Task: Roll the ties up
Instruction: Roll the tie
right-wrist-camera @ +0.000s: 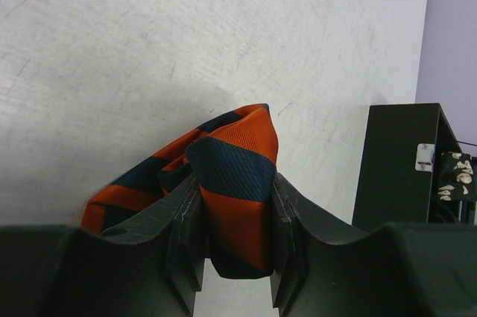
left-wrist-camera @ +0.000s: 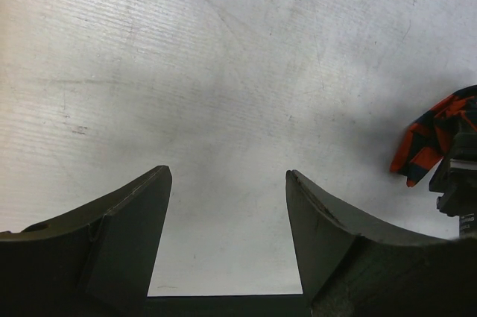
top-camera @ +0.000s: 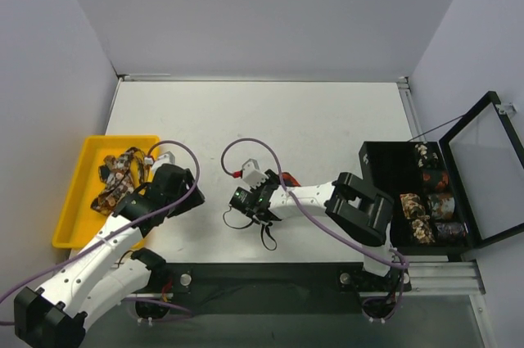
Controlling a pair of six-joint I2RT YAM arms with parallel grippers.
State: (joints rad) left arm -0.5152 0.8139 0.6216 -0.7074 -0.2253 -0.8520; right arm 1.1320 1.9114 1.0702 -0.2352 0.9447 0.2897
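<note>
Right jaws pinching orange-and-navy striped tie (right-wrist-camera: 235, 175), left jaws spread wide above white table (left-wrist-camera: 223, 71).

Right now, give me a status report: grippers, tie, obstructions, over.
Left gripper open, empty. Right gripper shut on orange-and-navy striped fabric tie. Nothing in the way.

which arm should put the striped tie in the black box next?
Likely right. The right gripper is shut on the striped tie, and the black box sits on its side. The left gripper is open, empty.
</note>
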